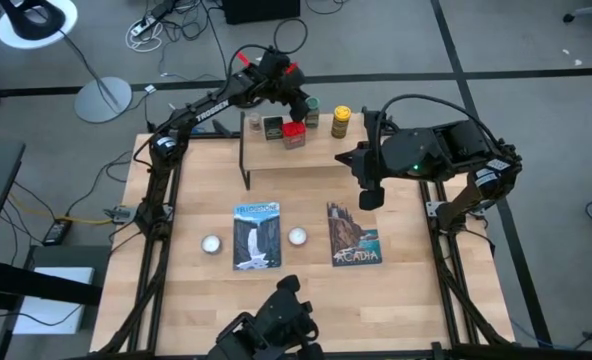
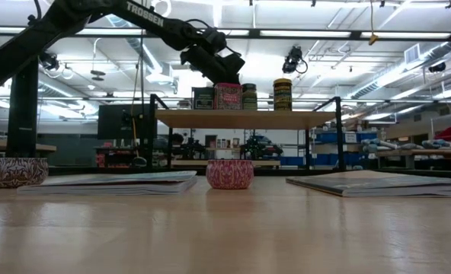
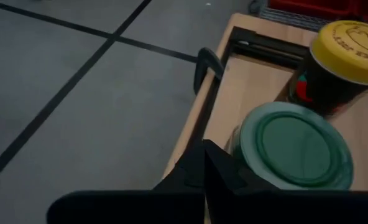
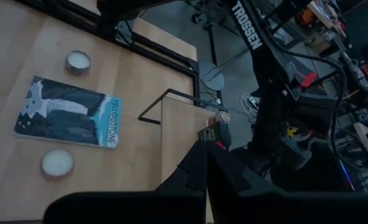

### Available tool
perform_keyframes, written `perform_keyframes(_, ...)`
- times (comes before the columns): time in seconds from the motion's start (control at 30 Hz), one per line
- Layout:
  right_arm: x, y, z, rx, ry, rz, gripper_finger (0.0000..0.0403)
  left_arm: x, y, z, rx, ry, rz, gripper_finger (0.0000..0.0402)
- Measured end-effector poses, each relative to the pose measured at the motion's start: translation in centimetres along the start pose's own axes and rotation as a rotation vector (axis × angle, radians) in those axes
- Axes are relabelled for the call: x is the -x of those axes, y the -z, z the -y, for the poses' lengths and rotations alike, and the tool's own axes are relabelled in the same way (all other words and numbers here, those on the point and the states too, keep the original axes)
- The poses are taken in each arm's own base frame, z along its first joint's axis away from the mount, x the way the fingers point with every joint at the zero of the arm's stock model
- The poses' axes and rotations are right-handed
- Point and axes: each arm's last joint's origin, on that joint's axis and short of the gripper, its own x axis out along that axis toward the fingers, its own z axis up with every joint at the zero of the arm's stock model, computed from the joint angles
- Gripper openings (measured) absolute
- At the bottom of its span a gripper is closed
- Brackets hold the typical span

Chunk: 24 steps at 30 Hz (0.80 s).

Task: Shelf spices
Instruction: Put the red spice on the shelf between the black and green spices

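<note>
Shelf sat at the table's 12 o'clock edge, long axis running 9-to-3. Spices stood upright along its back edge: dark square tin, red tin, green jar, yellow-capped jar. Front half was open. Left pincer closed, empty, beside green jar. Right pincer closed, over table at 2 o'clock.

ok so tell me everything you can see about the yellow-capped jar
The yellow-capped jar is a small round container with a dark body, a printed label and a flat yellow lid carrying faint print. It stands upright on the shelf at the right end of the spice row, beside the green jar. Neither gripper touches it.
</note>
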Motion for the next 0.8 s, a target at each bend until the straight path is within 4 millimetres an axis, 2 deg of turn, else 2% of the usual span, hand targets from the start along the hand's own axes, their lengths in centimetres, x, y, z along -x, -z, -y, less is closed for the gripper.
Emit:
perform_keyframes(0.33,0.0,0.0,0.0,-0.001,0.000,0.000,0.0000,0.0,0.2,0.3,0.005,0.070,-0.017,0.0001)
perform_keyframes(0.8,0.0,0.1,0.0,-0.012,-0.002,-0.005,0.0000,-0.4,0.0,1.8,-0.057,0.130,-0.012,0.0001)
